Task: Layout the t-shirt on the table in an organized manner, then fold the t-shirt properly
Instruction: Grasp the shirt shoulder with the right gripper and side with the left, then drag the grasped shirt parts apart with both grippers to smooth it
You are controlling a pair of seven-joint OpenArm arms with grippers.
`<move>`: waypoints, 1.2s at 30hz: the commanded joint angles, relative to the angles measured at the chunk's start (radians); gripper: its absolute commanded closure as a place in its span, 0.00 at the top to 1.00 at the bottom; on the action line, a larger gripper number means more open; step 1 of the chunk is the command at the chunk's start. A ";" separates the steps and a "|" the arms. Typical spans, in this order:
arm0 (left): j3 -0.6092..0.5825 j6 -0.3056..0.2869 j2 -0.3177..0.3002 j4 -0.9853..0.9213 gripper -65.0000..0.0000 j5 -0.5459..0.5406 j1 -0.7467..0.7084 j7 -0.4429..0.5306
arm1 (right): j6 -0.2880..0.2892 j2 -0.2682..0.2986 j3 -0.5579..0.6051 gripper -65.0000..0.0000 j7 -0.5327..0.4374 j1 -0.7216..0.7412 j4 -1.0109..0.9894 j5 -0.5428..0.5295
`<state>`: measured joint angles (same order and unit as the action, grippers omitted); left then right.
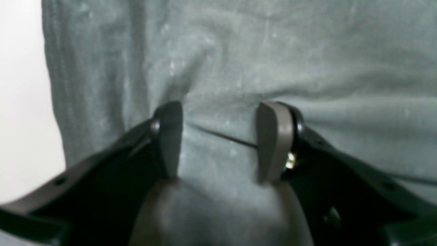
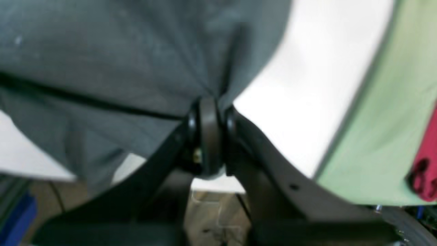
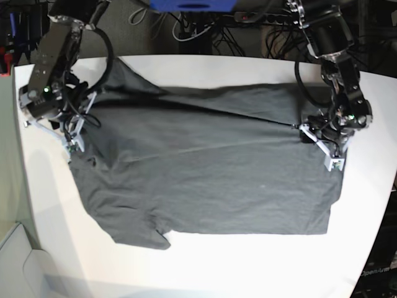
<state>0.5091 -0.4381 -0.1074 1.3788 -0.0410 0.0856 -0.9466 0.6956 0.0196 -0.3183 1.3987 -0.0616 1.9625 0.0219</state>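
The dark grey t-shirt [image 3: 211, 174] lies spread on the white table [image 3: 248, 261], with a fold ridge running across its upper half. My left gripper [image 3: 305, 133] is at the shirt's right edge. In the left wrist view it [image 1: 222, 112] is open, its fingers [image 1: 273, 136] held above the cloth [image 1: 307, 51] with a fold edge between them. My right gripper [image 3: 77, 133] is at the shirt's left edge. In the right wrist view it [image 2: 209, 109] is shut on a pinch of the shirt [image 2: 119, 68], and the cloth bunches at the pads.
The table edge [image 2: 355, 102] curves close to my right gripper, with a green surface [image 2: 385, 136] and a red object [image 2: 426, 164] beyond it. Cables and a blue object [image 3: 192, 5] lie behind the table. A white box [image 3: 18, 267] stands at the front left.
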 commanded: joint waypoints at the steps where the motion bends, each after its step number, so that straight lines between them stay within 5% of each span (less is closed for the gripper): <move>1: 0.001 0.003 -0.010 0.011 0.52 0.000 0.013 0.016 | 0.003 0.001 0.001 0.00 -0.002 -0.014 0.013 0.006; 11: 0.000 0.002 -0.010 0.011 0.52 0.000 0.013 0.028 | 0.003 -0.020 0.069 0.01 -0.002 -0.206 0.021 0.005; 20: 0.004 -0.008 -0.010 0.024 0.52 -0.006 0.009 0.018 | 0.003 0.027 0.069 0.50 -0.002 -0.238 0.024 0.006; 23: 0.006 -0.008 -0.012 0.049 0.53 -0.007 0.007 0.018 | 0.003 0.072 -0.009 0.56 -0.002 -0.229 0.033 0.006; 27: 0.007 -0.008 -0.012 0.103 0.53 -0.007 0.001 0.013 | 0.003 0.115 -0.137 0.56 -0.002 -0.174 0.033 0.006; 31: 0.007 -0.008 -0.012 0.195 0.53 -0.009 -0.016 -0.044 | 0.003 0.150 -0.146 0.54 -0.002 -0.054 0.031 0.005; 36: 0.009 0.002 -0.028 0.311 0.53 0.000 -0.045 -0.113 | 0.003 0.121 0.081 0.31 -0.002 0.116 0.024 0.010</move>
<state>0.5140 -0.4419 -0.1207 1.6741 -0.0433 0.0353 -1.0691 0.6949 0.1345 -0.2276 1.3975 0.0505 1.9713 0.0322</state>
